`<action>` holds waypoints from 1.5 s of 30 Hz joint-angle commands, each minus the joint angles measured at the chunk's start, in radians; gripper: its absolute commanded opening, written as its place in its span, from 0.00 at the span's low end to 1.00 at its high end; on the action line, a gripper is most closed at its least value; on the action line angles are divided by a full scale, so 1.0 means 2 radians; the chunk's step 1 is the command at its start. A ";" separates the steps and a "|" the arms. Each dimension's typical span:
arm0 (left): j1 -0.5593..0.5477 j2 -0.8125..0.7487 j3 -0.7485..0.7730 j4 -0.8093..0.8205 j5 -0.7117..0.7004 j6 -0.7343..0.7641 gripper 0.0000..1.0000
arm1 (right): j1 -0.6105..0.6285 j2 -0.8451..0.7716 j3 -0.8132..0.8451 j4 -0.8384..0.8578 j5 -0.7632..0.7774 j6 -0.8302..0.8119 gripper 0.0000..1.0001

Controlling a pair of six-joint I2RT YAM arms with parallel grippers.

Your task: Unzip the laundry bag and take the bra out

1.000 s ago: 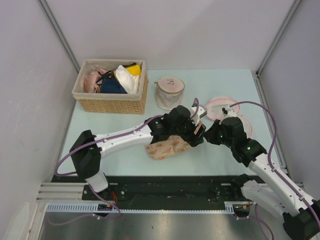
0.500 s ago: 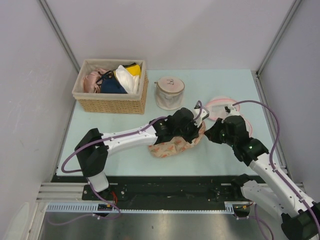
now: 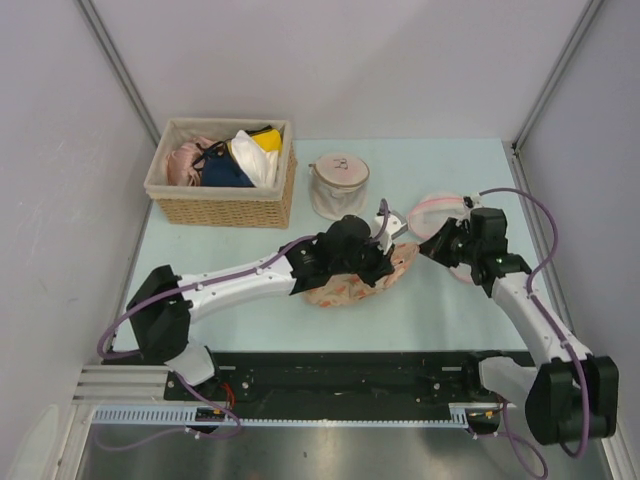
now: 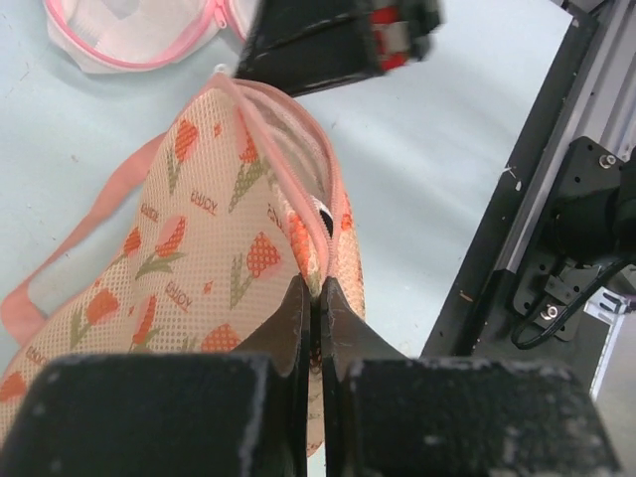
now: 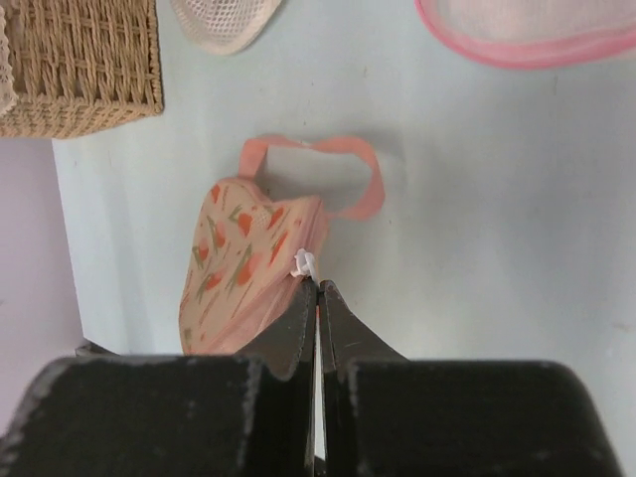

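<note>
Left gripper [image 4: 316, 290], fingers pressed together, pinches the pink zipper edge of the laundry bag [image 4: 199, 268], which lies at the middle of the table [image 3: 440, 320], nearer its front edge. Right gripper [image 5: 317, 286], likewise clamped, nips the white zipper pull [image 5: 303, 262] at the bag's right end. Behind stand a wicker basket [image 3: 220, 210] at the back left corner, a cylindrical mesh bag [image 3: 338, 190] and a pink-rimmed round mesh bag [image 3: 440, 208].

Bright, even light; soft shadows.
You get diffuse overhead light on the pale table [image 3: 440, 300], with only faint shadows beneath the arms [image 3: 240, 280]. In both wrist views your fingers [image 4: 278, 333] blur into dark masses close up, while the bag [image 4: 199, 248] stays sharp.
</note>
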 commanded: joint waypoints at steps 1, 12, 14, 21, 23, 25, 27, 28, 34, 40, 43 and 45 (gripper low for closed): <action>-0.003 -0.048 -0.008 -0.012 0.056 0.008 0.00 | -0.025 0.061 0.020 0.132 -0.003 0.006 0.00; 0.010 -0.030 0.011 -0.065 0.049 0.002 0.95 | -0.022 0.101 0.021 0.084 -0.082 -0.065 0.00; 0.026 -0.023 0.020 -0.067 0.072 -0.003 1.00 | -0.022 0.090 0.021 0.064 -0.073 -0.085 0.00; 0.107 0.009 0.047 -0.051 0.073 -0.028 1.00 | -0.054 0.032 0.036 -0.041 -0.005 -0.081 0.62; 0.108 0.035 0.089 -0.080 0.041 -0.019 1.00 | -0.067 0.004 0.035 -0.058 0.013 -0.080 0.67; 0.108 0.085 0.141 -0.127 0.008 -0.012 1.00 | -0.068 -0.011 0.036 -0.078 0.024 -0.080 0.67; 0.107 0.116 0.168 -0.156 0.004 -0.010 1.00 | -0.068 -0.027 0.034 -0.091 0.036 -0.075 0.67; 0.107 0.134 0.184 -0.159 0.003 -0.011 1.00 | -0.068 -0.031 0.033 -0.094 0.040 -0.073 0.67; 0.106 0.161 0.188 -0.187 0.001 -0.022 1.00 | -0.066 -0.028 0.018 -0.089 -0.005 -0.084 0.62; 0.107 0.072 0.072 -0.171 -0.032 -0.035 1.00 | -0.059 0.019 -0.006 -0.068 -0.008 -0.081 0.47; 0.107 0.030 0.037 -0.181 -0.050 -0.043 1.00 | -0.039 0.059 -0.012 -0.047 -0.011 -0.071 0.39; 0.110 0.010 0.021 -0.192 -0.049 -0.048 1.00 | -0.010 0.077 -0.016 -0.040 0.027 -0.049 0.25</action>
